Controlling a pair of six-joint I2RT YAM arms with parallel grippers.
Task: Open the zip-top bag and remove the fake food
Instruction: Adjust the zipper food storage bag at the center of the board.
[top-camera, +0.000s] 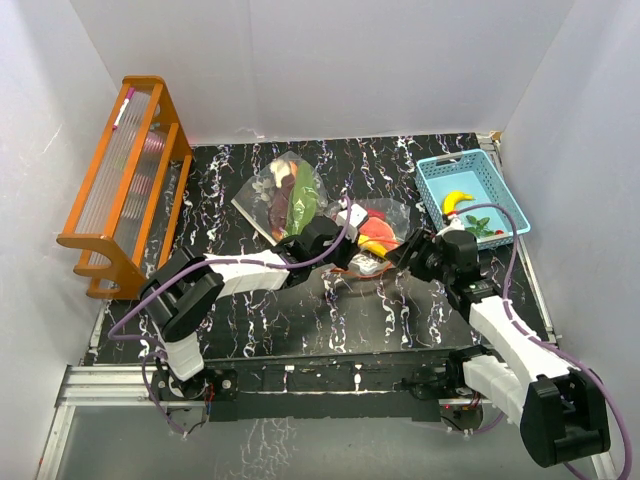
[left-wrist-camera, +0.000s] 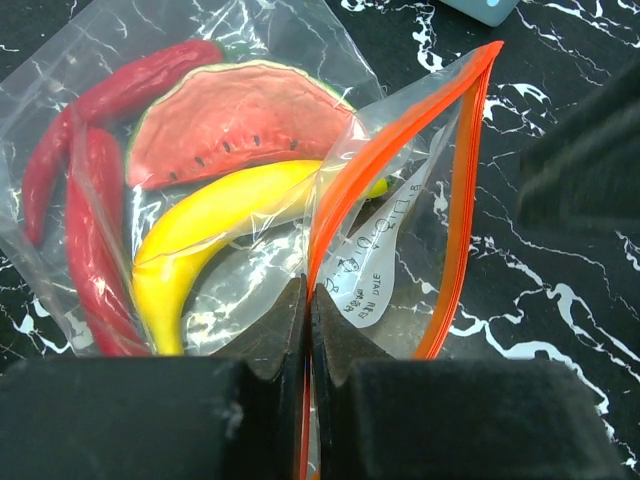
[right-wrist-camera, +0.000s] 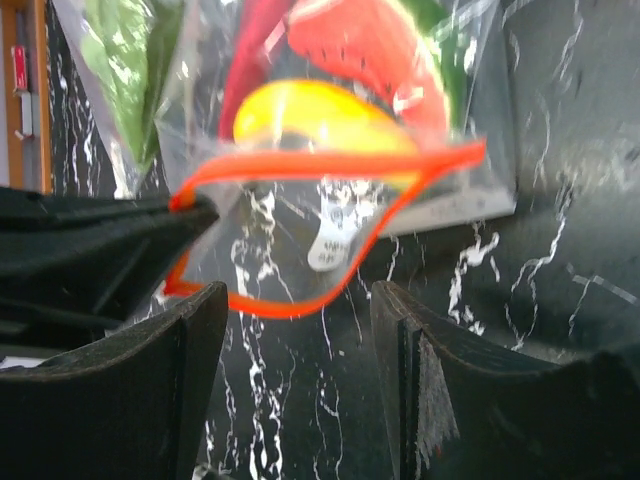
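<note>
Left fingers are clamped together on the orange rim of the zip-top bag, mid-worktop. Right fingers stand apart at its gaping mouth. Banana, chillies and watermelon slice lie inside.

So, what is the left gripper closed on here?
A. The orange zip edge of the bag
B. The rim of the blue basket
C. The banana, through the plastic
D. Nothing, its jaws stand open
A: in the left wrist view the left gripper is pinched shut on the orange zip edge of the zip-top bag, while the banana lies off to the side inside the bag.
</note>
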